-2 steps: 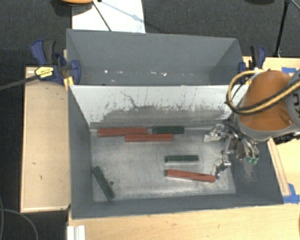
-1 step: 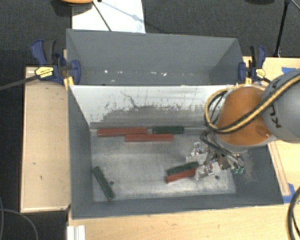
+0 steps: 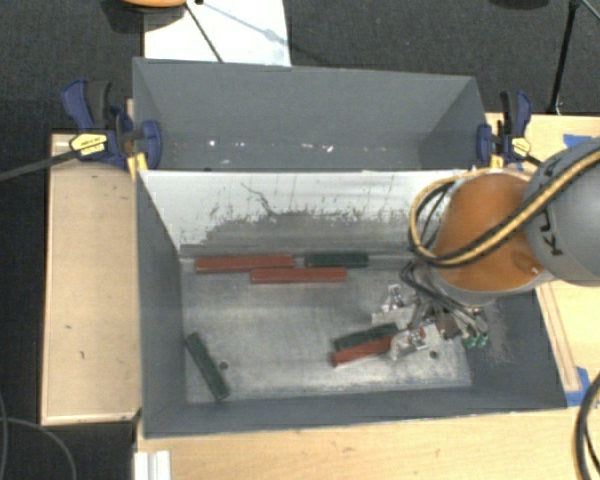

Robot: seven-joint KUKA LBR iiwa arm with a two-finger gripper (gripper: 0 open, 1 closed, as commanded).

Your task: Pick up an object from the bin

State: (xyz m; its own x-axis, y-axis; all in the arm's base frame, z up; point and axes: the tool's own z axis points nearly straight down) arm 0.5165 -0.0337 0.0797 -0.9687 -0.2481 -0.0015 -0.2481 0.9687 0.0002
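- Sitting open on the worktop, the grey bin (image 3: 160,298) has a mostly bare floor, so there is room to work without knocking anything.
- The arm (image 3: 580,228) leans in from the right, its orange cover (image 3: 485,243) over the bin's right side.
- The hand (image 3: 420,330) is low, near the front right of the floor. I cannot tell whether it is open or closed.
- Just beside its left edge lies a short red stick (image 3: 365,352) with a dark stick (image 3: 355,339) tight against it, the likeliest pick.
- To my eye, gripping across the narrow width, square to the stick's length, would do best. Taking both sticks at once risks a slip.
- Two long red sticks (image 3: 245,263) and a green stick (image 3: 335,259) lie at the back wall, and another green one (image 3: 207,366) lies front left, well apart.
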